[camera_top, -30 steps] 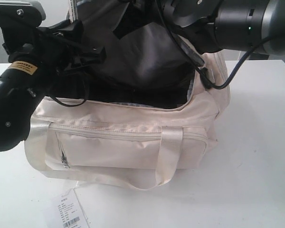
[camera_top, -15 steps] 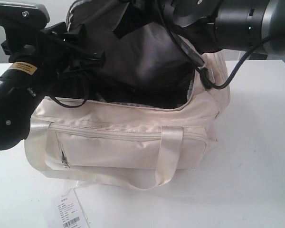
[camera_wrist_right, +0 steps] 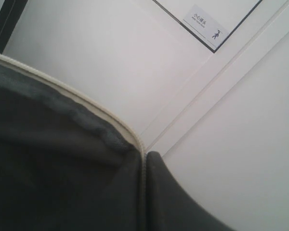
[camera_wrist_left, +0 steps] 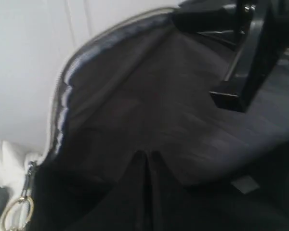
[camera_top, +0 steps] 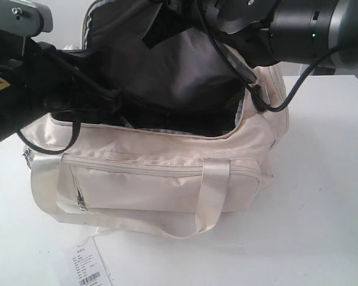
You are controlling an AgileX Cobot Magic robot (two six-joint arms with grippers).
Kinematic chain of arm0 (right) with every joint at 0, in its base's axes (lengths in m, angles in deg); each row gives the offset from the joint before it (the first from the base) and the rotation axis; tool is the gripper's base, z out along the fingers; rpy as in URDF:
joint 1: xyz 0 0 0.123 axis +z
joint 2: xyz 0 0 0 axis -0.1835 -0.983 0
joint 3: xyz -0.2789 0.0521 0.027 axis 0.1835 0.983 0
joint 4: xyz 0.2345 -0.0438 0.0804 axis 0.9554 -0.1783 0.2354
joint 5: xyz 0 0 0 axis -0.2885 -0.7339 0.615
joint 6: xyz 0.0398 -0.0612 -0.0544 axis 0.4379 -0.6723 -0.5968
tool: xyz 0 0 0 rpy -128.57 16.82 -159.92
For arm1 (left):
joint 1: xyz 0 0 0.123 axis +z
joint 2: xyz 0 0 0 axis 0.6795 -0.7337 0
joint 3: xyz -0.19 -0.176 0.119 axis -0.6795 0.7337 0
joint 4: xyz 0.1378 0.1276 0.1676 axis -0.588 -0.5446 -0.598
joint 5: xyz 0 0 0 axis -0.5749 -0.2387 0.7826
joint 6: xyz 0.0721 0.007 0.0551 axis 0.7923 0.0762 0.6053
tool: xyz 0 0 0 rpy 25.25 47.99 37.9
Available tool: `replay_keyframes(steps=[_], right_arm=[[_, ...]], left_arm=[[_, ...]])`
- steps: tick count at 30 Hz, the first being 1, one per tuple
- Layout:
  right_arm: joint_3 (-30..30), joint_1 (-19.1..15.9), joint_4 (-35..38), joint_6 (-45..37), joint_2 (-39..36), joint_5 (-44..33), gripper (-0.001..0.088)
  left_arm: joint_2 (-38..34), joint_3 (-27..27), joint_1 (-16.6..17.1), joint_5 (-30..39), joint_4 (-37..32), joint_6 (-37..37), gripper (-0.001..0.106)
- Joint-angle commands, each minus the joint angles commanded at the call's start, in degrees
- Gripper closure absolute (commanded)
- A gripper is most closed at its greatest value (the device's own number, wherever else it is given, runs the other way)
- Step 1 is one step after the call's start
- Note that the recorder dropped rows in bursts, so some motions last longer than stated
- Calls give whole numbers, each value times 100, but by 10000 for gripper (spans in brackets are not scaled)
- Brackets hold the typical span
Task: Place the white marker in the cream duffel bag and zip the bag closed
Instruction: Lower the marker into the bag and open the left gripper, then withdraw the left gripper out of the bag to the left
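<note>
Marker: unseen in any view; not in left fingers; whether inside bag, cannot tell. Bag [camera_top: 167, 179]: on table [camera_top: 328, 214], centre, mouth gaping, flap [camera_top: 179, 71] raised, dark lining exposed. Left arm [camera_top: 18, 89] at bag's left end; left fingers [camera_wrist_left: 248, 57] over lining, one visible, closed. Right arm [camera_top: 298, 27] at far right; right fingers hidden, closed, probably pinching flap. Step, judged: insertion; zipping not begun. Next: left arm clear, flap down, zip pull found.

1. The cream duffel bag [camera_top: 161, 190] is soft cloth with a faint sheen.
2. Its strap handles [camera_top: 213, 185] are glossy and satin-like.
3. Its lining [camera_top: 185, 71] is matt dark grey cloth.
4. The zipper ring [camera_wrist_left: 31, 204] is shiny gold metal.
5. The tag [camera_top: 86, 265] is white printed paper.
6. The table [camera_top: 322, 208] is smooth, matt white.
</note>
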Motion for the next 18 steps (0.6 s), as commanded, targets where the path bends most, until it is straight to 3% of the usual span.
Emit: replay_keyframes(steps=[13, 18], right_arm=[[0, 0, 0, 0, 0, 0, 868], [0, 0, 0, 0, 0, 0, 868]], left_arm=[[1067, 0, 0, 3904, -450, 64, 1053], [1182, -22, 0, 5727, -467, 759, 1053]])
